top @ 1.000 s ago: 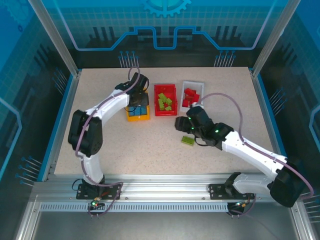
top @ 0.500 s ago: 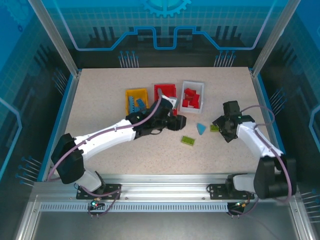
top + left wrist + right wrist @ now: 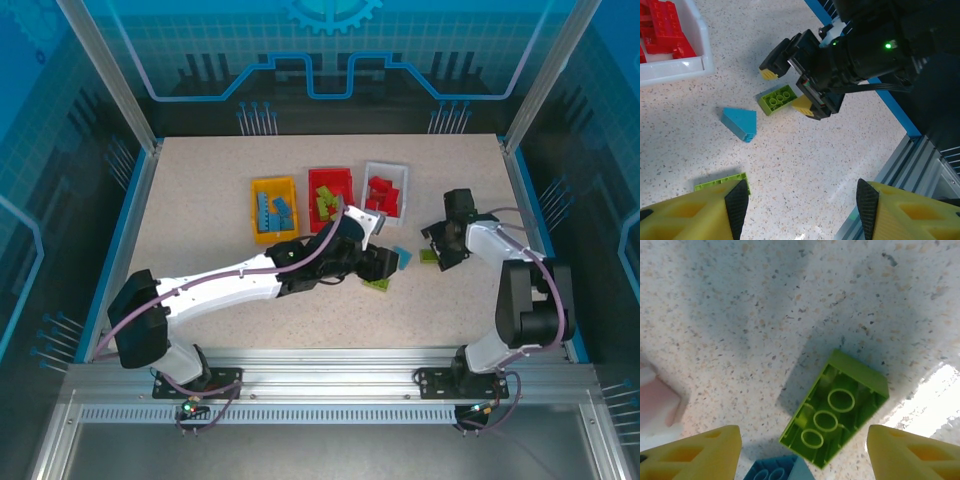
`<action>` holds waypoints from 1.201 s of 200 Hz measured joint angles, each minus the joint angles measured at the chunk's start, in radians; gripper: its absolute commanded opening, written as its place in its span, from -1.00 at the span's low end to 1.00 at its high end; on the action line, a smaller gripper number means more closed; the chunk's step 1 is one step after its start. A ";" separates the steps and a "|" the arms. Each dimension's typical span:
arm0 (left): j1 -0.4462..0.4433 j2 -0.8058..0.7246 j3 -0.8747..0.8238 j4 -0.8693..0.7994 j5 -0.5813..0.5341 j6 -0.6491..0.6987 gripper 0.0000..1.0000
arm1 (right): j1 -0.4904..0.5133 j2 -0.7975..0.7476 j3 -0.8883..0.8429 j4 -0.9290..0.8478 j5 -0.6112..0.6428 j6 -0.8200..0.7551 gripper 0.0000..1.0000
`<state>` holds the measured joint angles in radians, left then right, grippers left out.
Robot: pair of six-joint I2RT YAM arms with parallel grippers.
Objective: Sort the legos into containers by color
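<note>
The yellow-orange bin (image 3: 272, 186) holds blue legos, the red bin (image 3: 345, 180) lime ones and the white bin (image 3: 400, 176) red ones. Loose on the table are a blue triangle (image 3: 402, 257) (image 3: 740, 123), a flat lime plate (image 3: 376, 284) (image 3: 720, 181) and an upside-down lime brick (image 3: 430, 256) (image 3: 837, 407). My left gripper (image 3: 385, 268) (image 3: 800, 205) is open, well above the table, its left finger over the plate's edge. My right gripper (image 3: 438, 248) (image 3: 802, 455) is open above the upside-down lime brick, its fingers (image 3: 695, 455) on either side of the brick's near end.
The three bins stand in a row at the back centre. The white bin's corner (image 3: 655, 405) lies just left of the right gripper. The blue table rim (image 3: 865, 80) and metal frame run close behind the right arm. The blue triangle's tip (image 3: 780, 470) lies near the lime brick's end.
My left arm has swung from the yellow-orange bin across to the loose plate at centre right. My right arm has pulled back right and settled over the lime brick.
</note>
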<state>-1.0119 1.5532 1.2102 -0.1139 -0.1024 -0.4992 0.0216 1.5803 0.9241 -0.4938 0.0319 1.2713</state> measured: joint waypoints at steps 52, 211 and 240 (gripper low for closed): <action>-0.011 0.000 -0.002 0.000 0.000 0.000 0.22 | -0.031 0.089 0.004 -0.013 -0.032 0.037 -0.39; 0.425 -0.281 -0.053 -0.266 -0.078 -0.129 0.15 | 0.515 0.486 0.935 -0.120 0.146 -0.592 -0.69; 0.463 -0.289 -0.063 -0.274 -0.078 -0.151 0.15 | 0.515 0.700 1.183 -0.241 0.154 -0.641 -0.63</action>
<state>-0.5484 1.2644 1.1469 -0.3882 -0.1802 -0.6498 0.5369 2.2807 2.1075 -0.7345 0.1864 0.6300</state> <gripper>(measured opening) 0.576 0.231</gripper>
